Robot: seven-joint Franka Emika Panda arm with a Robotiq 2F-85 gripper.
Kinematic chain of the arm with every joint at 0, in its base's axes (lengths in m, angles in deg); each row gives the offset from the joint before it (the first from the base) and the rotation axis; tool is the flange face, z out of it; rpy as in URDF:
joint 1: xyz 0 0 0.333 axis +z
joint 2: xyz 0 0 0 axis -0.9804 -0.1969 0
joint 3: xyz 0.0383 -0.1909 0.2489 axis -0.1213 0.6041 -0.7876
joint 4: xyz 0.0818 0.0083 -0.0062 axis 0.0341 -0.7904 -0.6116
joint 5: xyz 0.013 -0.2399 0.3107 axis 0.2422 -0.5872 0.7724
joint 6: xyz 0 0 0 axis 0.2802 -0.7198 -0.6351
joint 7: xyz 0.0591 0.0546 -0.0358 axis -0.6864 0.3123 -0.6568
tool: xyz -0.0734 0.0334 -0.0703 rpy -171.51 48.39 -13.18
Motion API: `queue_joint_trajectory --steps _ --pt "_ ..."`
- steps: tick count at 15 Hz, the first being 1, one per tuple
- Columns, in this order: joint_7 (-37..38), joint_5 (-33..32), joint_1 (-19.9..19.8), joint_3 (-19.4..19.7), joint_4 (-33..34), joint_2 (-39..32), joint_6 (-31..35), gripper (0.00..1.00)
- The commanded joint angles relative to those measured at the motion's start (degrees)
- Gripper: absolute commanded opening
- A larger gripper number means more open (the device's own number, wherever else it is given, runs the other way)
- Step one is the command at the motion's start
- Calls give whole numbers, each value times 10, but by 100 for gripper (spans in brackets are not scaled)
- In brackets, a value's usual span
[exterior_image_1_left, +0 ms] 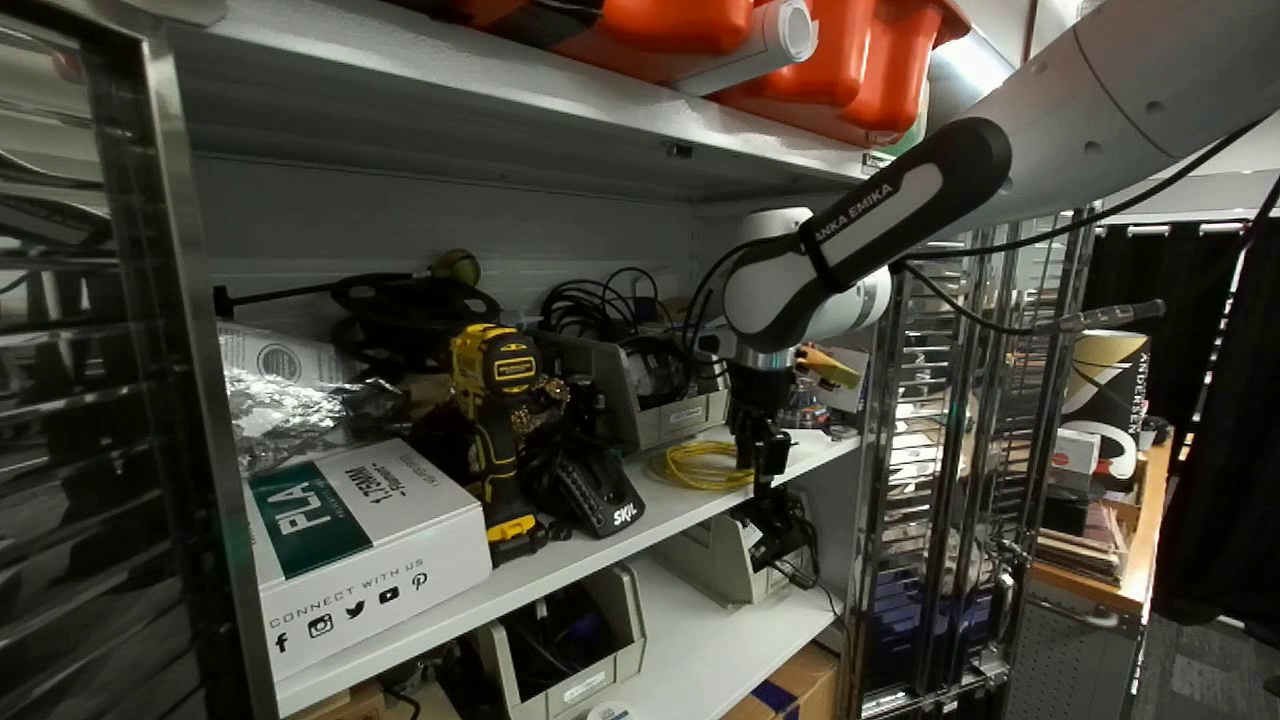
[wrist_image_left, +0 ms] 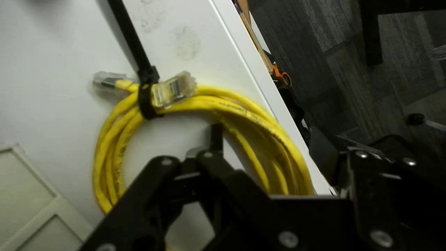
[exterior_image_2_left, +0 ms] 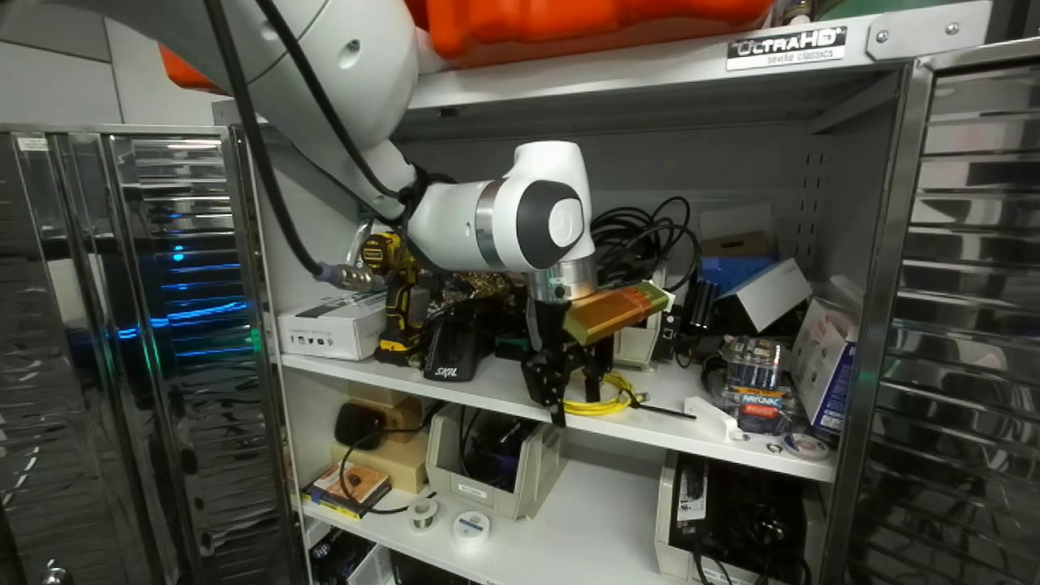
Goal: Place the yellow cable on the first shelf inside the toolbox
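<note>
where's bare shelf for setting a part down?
Cable shelf: small patch between SKIL charger and yellow cable. Crowded there: at the cable, under the claw; along the carton and drill at one end; around the battery packs and boxes at the other. Shelf below: larger patch between its two grey bins.

arm (exterior_image_1_left: 925, 190): links bent, slanting down from above the jaws | wrist (exterior_image_2_left: 562, 280): upright, directly over the jaws | gripper (exterior_image_2_left: 577, 404): pointing down, jaws parted | fingers (wrist_image_left: 216, 137): one either side of the gap (one is dark, hard to make out in the wrist view), tips lowest
</note>
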Motion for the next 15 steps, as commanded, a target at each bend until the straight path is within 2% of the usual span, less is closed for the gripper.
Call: queue_joint_trajectory --steps 1,3,7,11,15 --pt "-40 9 -13 -13 3 4 -8 34" --pt "-48 5 -11 -12 2 8 -20 21" --pt "-39 -9 -3 -7 -13 21 -58 12" --pt "-24 -37 6 -3 -68 56 -42 17" --pt "-44 -77 15 -10 -169 123 -24 16"
